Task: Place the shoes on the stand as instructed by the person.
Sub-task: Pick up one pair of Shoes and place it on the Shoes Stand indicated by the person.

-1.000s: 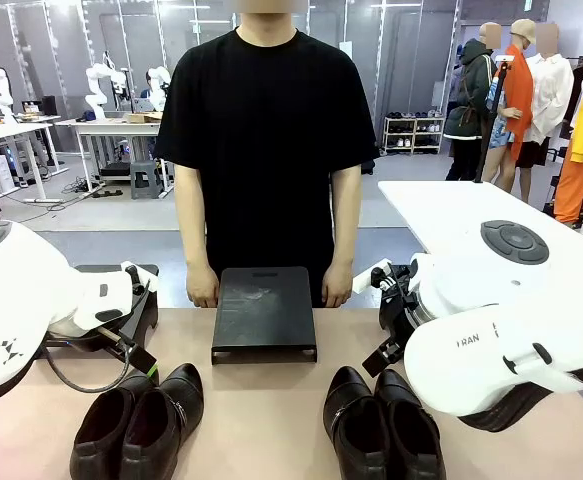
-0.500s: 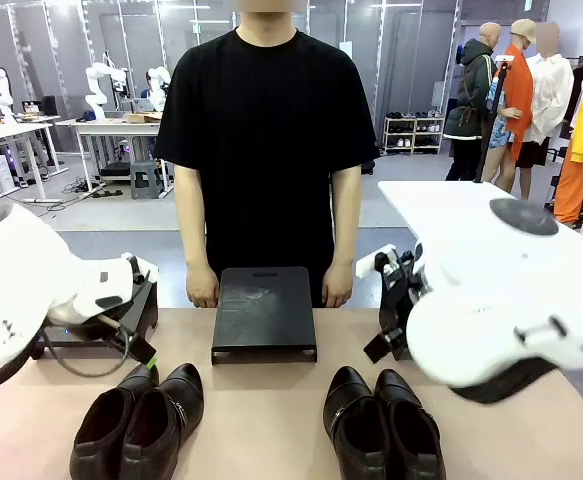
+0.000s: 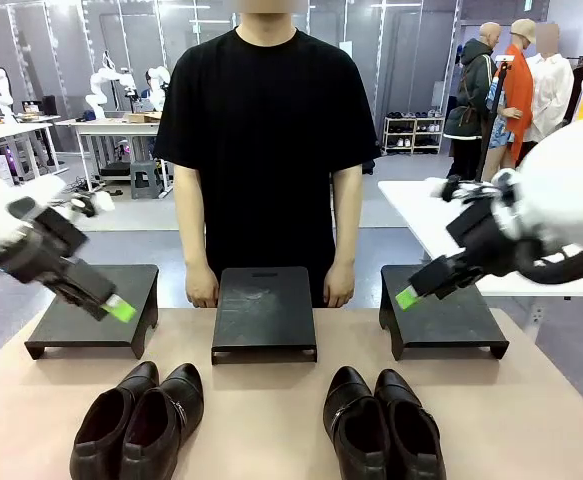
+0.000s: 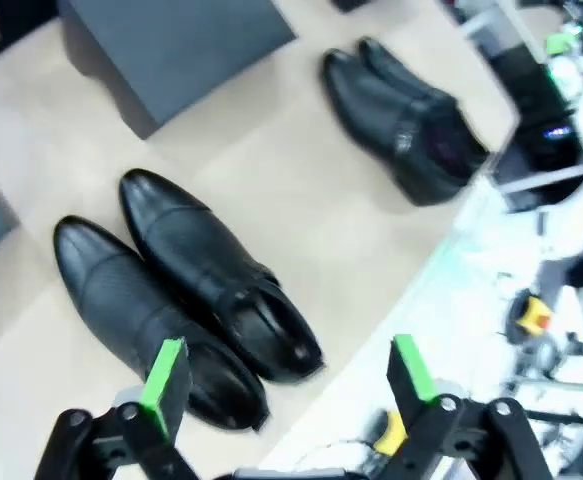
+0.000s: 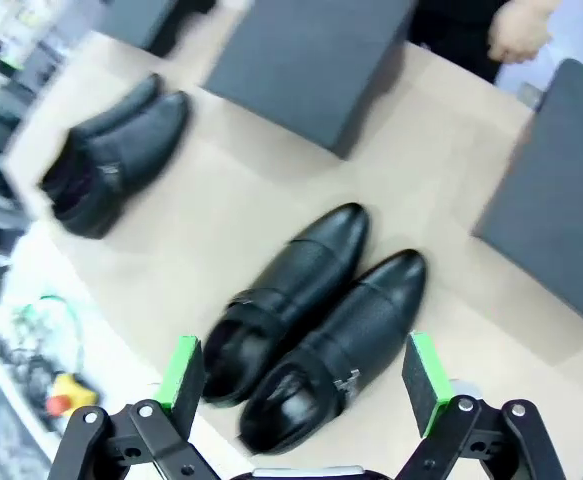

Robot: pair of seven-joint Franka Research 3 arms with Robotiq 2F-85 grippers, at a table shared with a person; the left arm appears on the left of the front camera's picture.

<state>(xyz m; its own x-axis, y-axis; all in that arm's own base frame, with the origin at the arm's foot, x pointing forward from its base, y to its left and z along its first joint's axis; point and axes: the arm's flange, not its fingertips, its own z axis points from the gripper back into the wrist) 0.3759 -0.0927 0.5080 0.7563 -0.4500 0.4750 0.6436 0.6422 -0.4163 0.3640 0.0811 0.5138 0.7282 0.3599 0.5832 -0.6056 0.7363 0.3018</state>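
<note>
Two pairs of dark glossy shoes stand near the table's front edge, the left pair (image 3: 141, 420) and the right pair (image 3: 383, 425). My left gripper (image 3: 117, 308) hangs open above the left stand (image 3: 66, 325); in the left wrist view the left gripper (image 4: 287, 370) is over the cap-toe left pair (image 4: 186, 290), with the buckled pair (image 4: 406, 120) farther off. My right gripper (image 3: 408, 296) is open over the right stand (image 3: 456, 325); in the right wrist view the right gripper (image 5: 303, 372) hovers above the buckled pair (image 5: 311, 320). Neither holds anything. The person (image 3: 266, 130) stands behind the middle stand (image 3: 264, 310).
The person's hands (image 3: 202, 290) rest at the far table edge, either side of the middle stand. The right wrist view shows the middle stand (image 5: 311, 65), the other pair (image 5: 111, 150) and a hand (image 5: 516, 35). Bare tabletop (image 3: 261, 420) lies between the pairs.
Both arms have swung up and outward, away from the camera, uncovering the left and right stands. The shoes and the person have not moved.
</note>
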